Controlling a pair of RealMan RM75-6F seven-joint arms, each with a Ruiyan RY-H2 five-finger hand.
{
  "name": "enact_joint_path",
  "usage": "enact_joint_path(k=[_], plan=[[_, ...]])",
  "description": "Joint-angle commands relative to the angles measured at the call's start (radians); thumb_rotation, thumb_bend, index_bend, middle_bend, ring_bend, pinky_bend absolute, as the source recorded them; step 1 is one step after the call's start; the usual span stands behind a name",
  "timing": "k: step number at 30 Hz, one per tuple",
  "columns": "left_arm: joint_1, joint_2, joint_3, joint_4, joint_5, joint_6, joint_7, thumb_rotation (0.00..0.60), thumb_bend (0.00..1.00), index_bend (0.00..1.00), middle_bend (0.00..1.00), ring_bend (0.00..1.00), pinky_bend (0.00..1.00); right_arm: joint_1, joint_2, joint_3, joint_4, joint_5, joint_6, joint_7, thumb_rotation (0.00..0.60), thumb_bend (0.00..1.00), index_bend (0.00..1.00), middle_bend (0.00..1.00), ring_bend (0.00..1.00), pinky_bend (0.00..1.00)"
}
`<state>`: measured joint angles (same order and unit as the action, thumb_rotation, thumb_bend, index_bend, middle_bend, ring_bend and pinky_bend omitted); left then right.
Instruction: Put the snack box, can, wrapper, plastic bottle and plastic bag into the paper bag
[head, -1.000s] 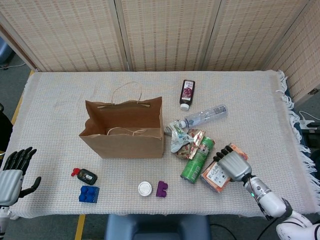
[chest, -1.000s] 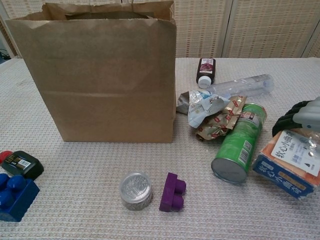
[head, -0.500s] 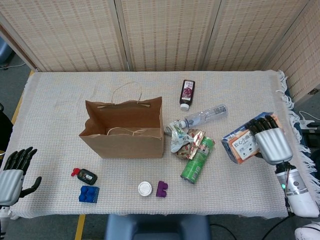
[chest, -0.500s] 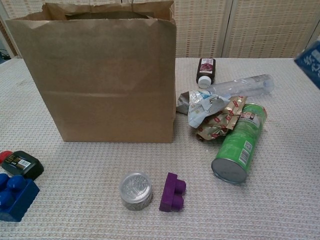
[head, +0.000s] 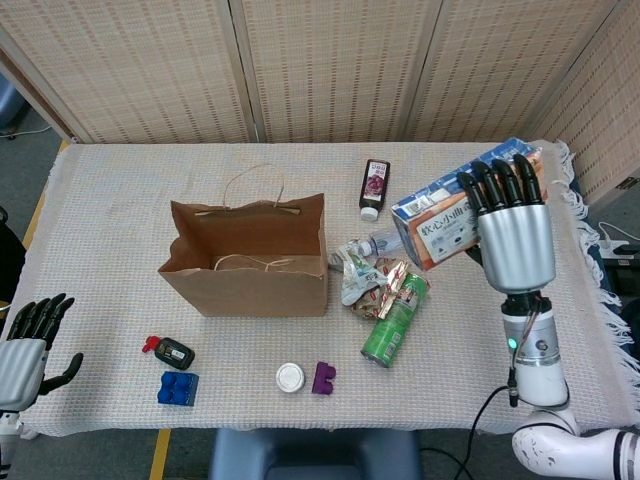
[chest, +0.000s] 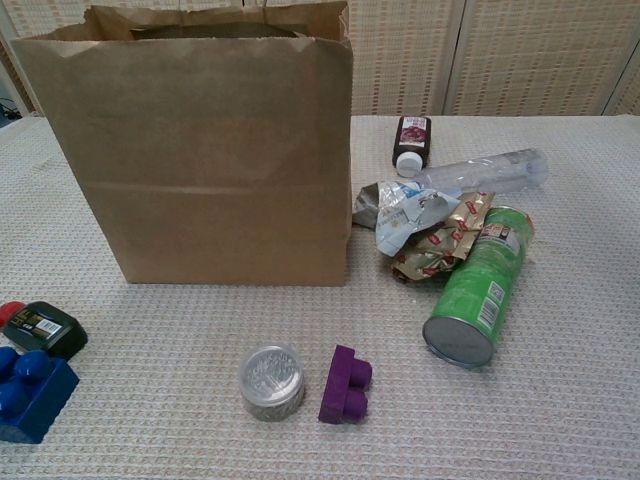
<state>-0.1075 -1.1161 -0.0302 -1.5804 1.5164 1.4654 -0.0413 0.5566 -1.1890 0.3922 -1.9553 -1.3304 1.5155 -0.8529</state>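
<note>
My right hand (head: 512, 230) holds the blue and orange snack box (head: 447, 212) raised above the table, right of the open brown paper bag (head: 250, 258). The green can (head: 396, 318) lies on its side beside the gold wrapper (head: 395, 277) and the crumpled plastic bag (head: 355, 268). The clear plastic bottle (head: 392, 238) lies behind them, partly hidden by the box. In the chest view I see the paper bag (chest: 200, 150), can (chest: 475, 292), wrapper (chest: 445, 240), plastic bag (chest: 400, 212) and bottle (chest: 485, 170), but no hand. My left hand (head: 28, 345) rests open at the table's front left edge.
A small dark bottle (head: 374, 187) lies behind the pile. Near the front edge sit a round tin (head: 290, 377), a purple block (head: 323, 377), a blue block (head: 178, 388) and a black and red object (head: 170, 351). A woven screen stands behind the table.
My right hand has lifted the snack box off the table and carried it up and left, toward the paper bag. The box has left the chest view. The left hand has not moved.
</note>
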Motion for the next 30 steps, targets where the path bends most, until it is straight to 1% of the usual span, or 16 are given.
enact_joint_path(k=[1, 2, 6, 10, 11, 14, 18, 22, 26, 28, 30], plan=[[0.0, 0.0, 0.0, 0.001, 0.0, 0.0, -0.001, 0.6, 0.37, 0.05, 0.0, 0.0, 0.0, 0.135, -0.082, 0.06, -0.034, -0.036, -0.025, -0.211, 0.6, 0.2, 0.64, 0.61, 0.62, 0.7], [0.0, 0.0, 0.0, 0.002, 0.0, 0.0, -0.002, 0.6, 0.37, 0.05, 0.0, 0.0, 0.0, 0.171, -0.096, 0.072, -0.03, -0.047, -0.038, -0.276, 0.6, 0.2, 0.64, 0.61, 0.62, 0.7], [0.0, 0.002, 0.002, 0.003, 0.003, 0.0, -0.011, 0.6, 0.37, 0.05, 0.0, 0.0, 0.0, 0.277, -0.131, 0.105, -0.025, -0.055, -0.092, -0.463, 0.6, 0.2, 0.63, 0.61, 0.62, 0.7], [0.0, 0.004, 0.004, 0.006, 0.007, 0.0, -0.02, 0.6, 0.37, 0.05, 0.0, 0.0, 0.0, 0.379, -0.164, 0.115, -0.018, -0.038, -0.16, -0.665, 0.6, 0.2, 0.62, 0.61, 0.62, 0.7], [0.0, 0.005, 0.004, 0.006, 0.008, 0.0, -0.021, 0.6, 0.37, 0.05, 0.0, 0.0, 0.0, 0.391, -0.169, 0.113, -0.018, -0.031, -0.169, -0.69, 0.6, 0.2, 0.62, 0.61, 0.62, 0.7], [0.0, 0.004, 0.005, 0.009, 0.008, 0.0, -0.023, 0.6, 0.37, 0.05, 0.0, 0.0, 0.0, 0.442, -0.203, 0.101, -0.021, 0.015, -0.199, -0.806, 0.6, 0.2, 0.61, 0.61, 0.62, 0.7], [-0.001, 0.004, 0.005, 0.011, 0.008, -0.001, -0.022, 0.6, 0.37, 0.06, 0.0, 0.0, 0.0, 0.503, -0.232, 0.055, 0.012, 0.054, -0.247, -0.95, 0.6, 0.2, 0.61, 0.61, 0.61, 0.7], [0.002, 0.005, 0.007, 0.013, 0.01, 0.002, -0.027, 0.6, 0.37, 0.06, 0.0, 0.0, 0.0, 0.531, -0.252, 0.005, 0.052, 0.091, -0.268, -1.031, 0.6, 0.2, 0.61, 0.61, 0.61, 0.7], [0.004, 0.004, 0.008, 0.015, 0.009, 0.005, -0.029, 0.6, 0.37, 0.06, 0.0, 0.0, 0.0, 0.549, -0.249, -0.033, 0.086, 0.163, -0.284, -1.123, 0.6, 0.2, 0.6, 0.61, 0.61, 0.7], [0.006, 0.004, 0.008, 0.014, 0.008, 0.007, -0.03, 0.6, 0.37, 0.06, 0.0, 0.0, 0.0, 0.559, -0.243, -0.047, 0.1, 0.186, -0.293, -1.149, 0.6, 0.2, 0.6, 0.61, 0.61, 0.7], [0.006, 0.004, 0.008, 0.014, 0.008, 0.007, -0.031, 0.6, 0.37, 0.06, 0.0, 0.0, 0.0, 0.562, -0.243, -0.05, 0.102, 0.19, -0.292, -1.151, 0.6, 0.2, 0.6, 0.61, 0.61, 0.7]])
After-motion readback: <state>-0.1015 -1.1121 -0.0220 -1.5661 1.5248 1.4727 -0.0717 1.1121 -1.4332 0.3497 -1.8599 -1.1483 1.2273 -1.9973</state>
